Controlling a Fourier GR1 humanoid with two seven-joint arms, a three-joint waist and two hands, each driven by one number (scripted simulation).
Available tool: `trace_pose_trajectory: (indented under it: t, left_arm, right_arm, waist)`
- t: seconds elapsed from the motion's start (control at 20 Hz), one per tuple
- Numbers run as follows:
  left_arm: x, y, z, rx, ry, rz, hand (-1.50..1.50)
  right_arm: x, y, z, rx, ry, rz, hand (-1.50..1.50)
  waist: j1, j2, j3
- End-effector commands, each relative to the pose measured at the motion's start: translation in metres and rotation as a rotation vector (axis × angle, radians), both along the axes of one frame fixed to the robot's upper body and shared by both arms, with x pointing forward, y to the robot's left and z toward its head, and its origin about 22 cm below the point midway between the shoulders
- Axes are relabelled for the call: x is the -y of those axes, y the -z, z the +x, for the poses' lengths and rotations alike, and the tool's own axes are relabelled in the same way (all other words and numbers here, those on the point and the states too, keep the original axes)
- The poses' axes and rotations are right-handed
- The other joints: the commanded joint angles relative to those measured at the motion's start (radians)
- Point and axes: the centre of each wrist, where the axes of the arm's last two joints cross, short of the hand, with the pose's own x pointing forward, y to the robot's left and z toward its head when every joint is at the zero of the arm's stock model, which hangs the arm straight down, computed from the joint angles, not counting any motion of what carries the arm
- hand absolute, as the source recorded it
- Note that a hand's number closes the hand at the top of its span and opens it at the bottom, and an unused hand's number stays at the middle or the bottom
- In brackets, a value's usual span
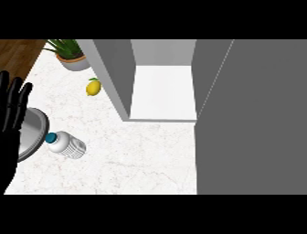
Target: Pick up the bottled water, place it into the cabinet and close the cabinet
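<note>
Head view: the left hand shows along the left edge of the frame, from mid-height down to the lower left. Its palm is flat, its fingers are straight, spread a little and pointing up the frame, and it holds nothing. It rests there, clear of the bottle. The right hand does not show.

The bottle stands upright on the white counter, left of centre and a little below the middle of the frame. Its blue cap shows at its upper left, toward the hand. The cap shows just beside the rim of a grey metal bowl. The hand covers most of the bowl's left part, so I cannot tell whether cap and rim touch.

Higher up, a lemon sits on the counter, just left of the cabinet and well apart from the bottle. A potted plant stands at the upper left, near the counter's edge. Past that edge, brown wooden floor fills the corner.

The cabinet stands at the upper centre with its front open, showing a grey side wall and a bare white shelf inside. The bottle is outside it, down and to the left of the opening. A broad grey panel fills the right side of the frame, from the shelf's right edge to the lower border.
</note>
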Motion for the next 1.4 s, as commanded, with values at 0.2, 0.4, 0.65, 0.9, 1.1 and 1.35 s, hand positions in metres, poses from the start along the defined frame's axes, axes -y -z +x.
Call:
trace_pose_trajectory:
  t: [0.2,0.4,0.65,0.9,1.1,1.35]
  left_arm:
    - [-0.055,0.001,0.007,-0.006,0.419,-0.042,-1.50]
    - [-0.077,0.034,0.005,-0.213,0.583,-0.178,-1.50]
    - [-0.153,0.023,-0.006,-0.251,0.658,-0.216,-1.50]
    - [-0.198,-0.014,-0.005,-0.304,0.685,-0.205,-1.50]
    - [-0.211,-0.012,-0.006,-0.358,0.688,-0.212,-1.50]
    - [-0.216,-0.008,-0.009,-0.376,0.666,-0.167,-1.50]
  right_arm:
    - [0.003,0.002,-0.021,-0.027,0.013,-0.015,-1.50]
    - [-0.015,0.006,-0.030,-0.118,-0.189,-0.011,-1.50]
    - [-0.021,-0.014,-0.050,-0.129,-0.193,-0.007,-1.50]
    - [-0.033,-0.033,-0.067,-0.141,-0.217,-0.028,-1.50]
    - [-0.045,-0.037,-0.079,-0.125,-0.210,-0.015,-1.50]
    - [-0.043,-0.051,-0.091,-0.132,-0.216,0.009,-1.50]
  waist:
    - [-0.034,0.033,-0.023]
    - [-0.023,0.035,-0.023]
    - [-0.011,0.034,-0.020]
    - [-0.013,0.035,-0.018]
    - [-0.016,0.035,-0.018]
    - [-0.015,0.035,-0.017]
